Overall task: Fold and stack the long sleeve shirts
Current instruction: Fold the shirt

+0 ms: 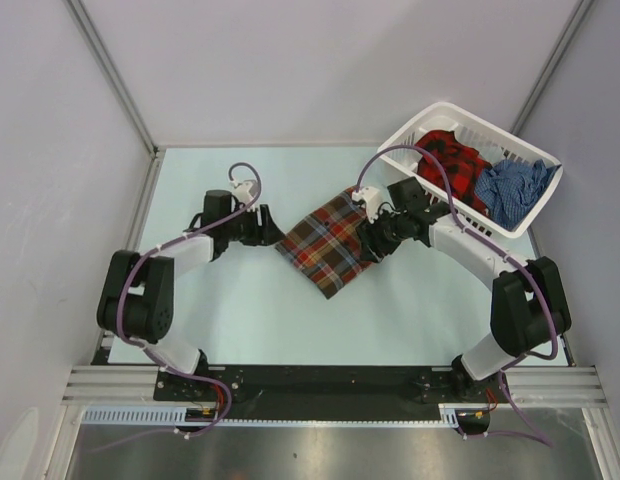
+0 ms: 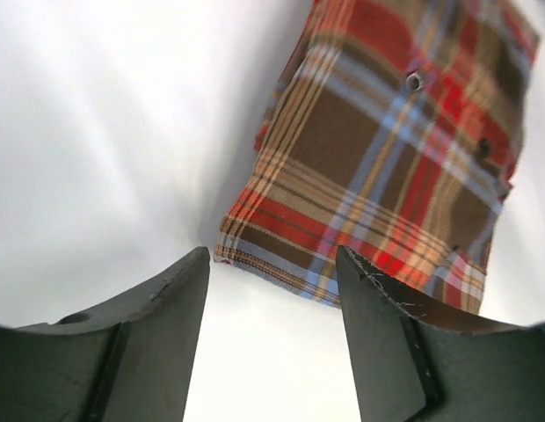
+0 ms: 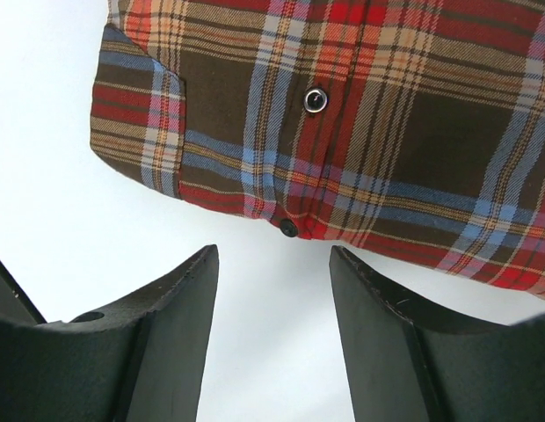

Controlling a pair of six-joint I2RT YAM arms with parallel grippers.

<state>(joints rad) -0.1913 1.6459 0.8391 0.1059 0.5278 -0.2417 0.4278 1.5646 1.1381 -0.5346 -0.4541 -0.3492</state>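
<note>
The brown, red-orange and light-blue plaid shirt (image 1: 328,241) lies folded flat as a slanted rectangle in the middle of the table. My left gripper (image 1: 275,234) stands open at its left corner, and the left wrist view shows bare table between its fingers (image 2: 158,325) with the shirt's hem (image 2: 360,211) just beyond. My right gripper (image 1: 370,238) is open at the shirt's right edge, nothing between its fingers (image 3: 387,325); the buttoned edge (image 3: 343,132) lies just ahead. A red-and-black plaid shirt (image 1: 452,160) and a blue checked shirt (image 1: 512,188) sit bunched in the basket.
The white plastic laundry basket (image 1: 424,121) stands at the back right corner of the table, close behind my right arm. Pale walls enclose the table on the left, back and right.
</note>
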